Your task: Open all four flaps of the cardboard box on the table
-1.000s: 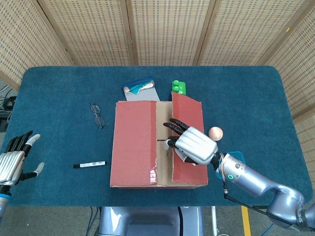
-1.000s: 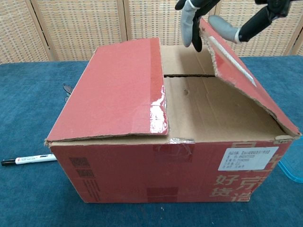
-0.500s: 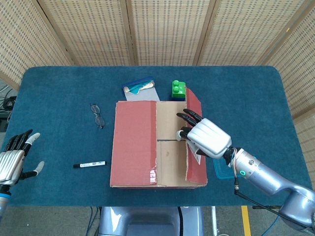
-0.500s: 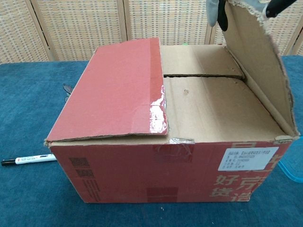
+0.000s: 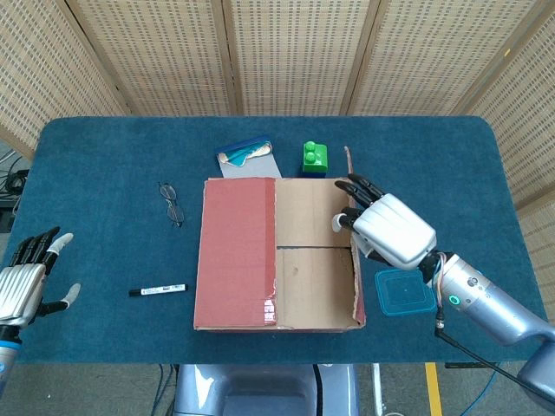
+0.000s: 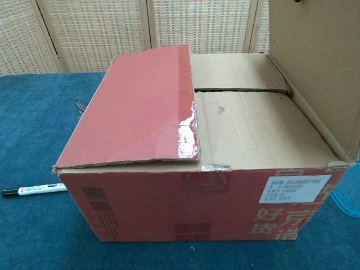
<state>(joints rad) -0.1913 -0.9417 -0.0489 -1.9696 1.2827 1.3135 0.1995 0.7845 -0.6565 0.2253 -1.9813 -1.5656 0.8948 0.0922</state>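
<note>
At the desk's near edge the cardboard box (image 5: 277, 256) is sitting, its right flap (image 6: 313, 67) now swung from half-raised to upright. The right hand (image 5: 386, 230) is gripping that flap's top edge; the left hand (image 5: 26, 282) is idling spread and empty. Three flaps remain.

Glasses (image 5: 171, 203) and a marker (image 5: 158, 289) lie left of the box (image 5: 277, 253), a lid (image 5: 404, 291) apparently just right.

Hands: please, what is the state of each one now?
Left hand: open, holds nothing, off the box.
Right hand: on the raised right flap; whether it grips the flap cannot be told.
</note>
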